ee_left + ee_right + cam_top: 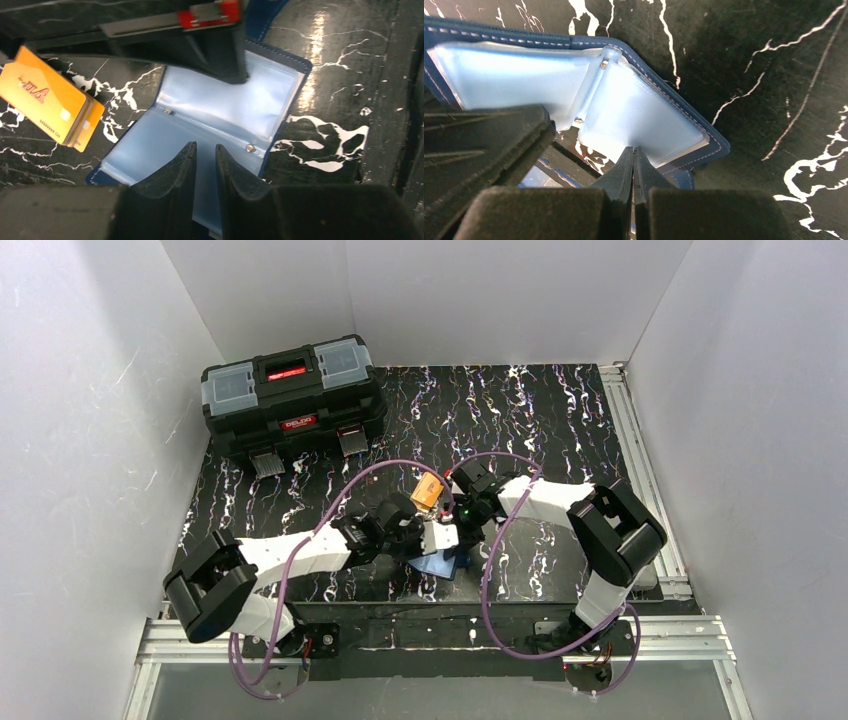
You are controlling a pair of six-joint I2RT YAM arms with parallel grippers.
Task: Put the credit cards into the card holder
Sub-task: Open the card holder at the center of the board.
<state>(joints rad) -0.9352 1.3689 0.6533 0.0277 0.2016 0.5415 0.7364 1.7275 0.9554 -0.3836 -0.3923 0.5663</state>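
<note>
Shows the card holder (227, 112) spread open near the front edge of the tabletop (560, 430), light blue inside up. Finds the right tool (633, 150) on one leaf, closed tight with a clear pocket's edge pinched at its tips. Finds the left tool (205, 148) over the other leaf, jaws a narrow slit apart; cannot tell whether anything is gripped. Sets the credit cards (47, 102), an orange stack, just beside the holder, apart from it. Has a black toolbox (290, 400) well apart at the far left corner.

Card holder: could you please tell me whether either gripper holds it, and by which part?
The right gripper pinches the card holder by a clear inner pocket's edge; the left gripper's hold cannot be told.
</note>
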